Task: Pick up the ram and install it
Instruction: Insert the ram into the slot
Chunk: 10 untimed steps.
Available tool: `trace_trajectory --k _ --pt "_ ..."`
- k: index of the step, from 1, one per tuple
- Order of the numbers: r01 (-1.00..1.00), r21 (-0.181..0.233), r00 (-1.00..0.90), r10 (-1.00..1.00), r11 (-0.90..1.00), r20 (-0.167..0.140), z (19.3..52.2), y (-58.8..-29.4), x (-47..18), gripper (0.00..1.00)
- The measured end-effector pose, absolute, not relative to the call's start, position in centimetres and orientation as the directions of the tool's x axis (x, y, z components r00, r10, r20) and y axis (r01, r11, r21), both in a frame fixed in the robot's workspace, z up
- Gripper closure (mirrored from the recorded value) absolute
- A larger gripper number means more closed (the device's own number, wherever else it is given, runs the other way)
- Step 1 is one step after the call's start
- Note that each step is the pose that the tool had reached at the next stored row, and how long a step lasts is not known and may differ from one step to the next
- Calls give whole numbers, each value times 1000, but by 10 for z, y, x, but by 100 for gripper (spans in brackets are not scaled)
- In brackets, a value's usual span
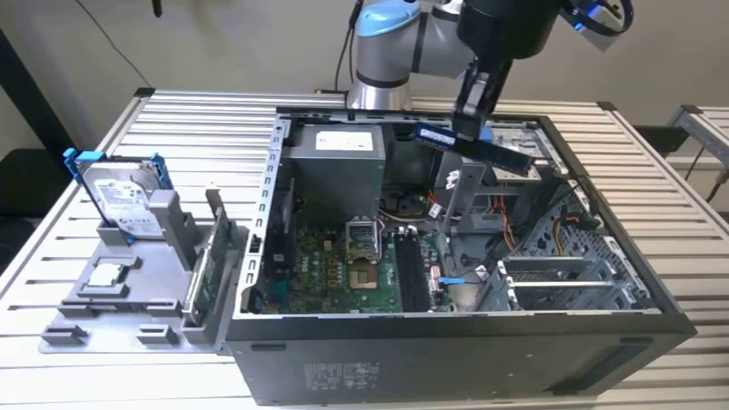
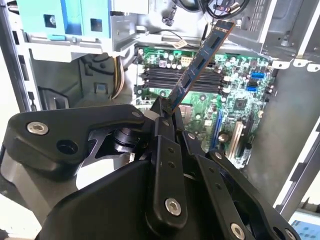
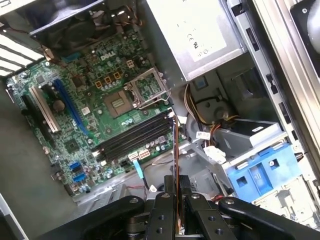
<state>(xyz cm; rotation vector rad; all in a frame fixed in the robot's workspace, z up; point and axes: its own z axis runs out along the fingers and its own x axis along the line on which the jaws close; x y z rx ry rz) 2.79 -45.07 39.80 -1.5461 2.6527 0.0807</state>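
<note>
The ram (image 1: pixel 476 147) is a long dark blue-black stick with black chips. My gripper (image 1: pixel 463 126) is shut on it and holds it tilted in the air above the open computer case (image 1: pixel 456 342), over the case's back right part in the exterior view. In the second wrist view the ram (image 2: pixel 201 60) sticks out from the gripper (image 2: pixel 167 107) towards the green motherboard (image 2: pixel 235 100). In the first wrist view the ram (image 3: pixel 175 160) appears edge-on, rising from the gripper (image 3: pixel 176 196), with the black memory slots (image 3: pixel 136 139) beyond it.
A grey power supply (image 1: pixel 336 158) stands at the case's back. A blue drive caddy (image 3: pixel 260 172) and loose cables lie near the gripper. On the exterior view's left, a grey fixture (image 1: pixel 125 320) holds a silver hard drive (image 1: pixel 119 198) and a green card (image 1: pixel 205 269).
</note>
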Motion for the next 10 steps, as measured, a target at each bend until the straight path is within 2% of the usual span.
trace_trajectory --k 10 --pt "-806 10 -591 -802 592 -87 395 -451 28 85"
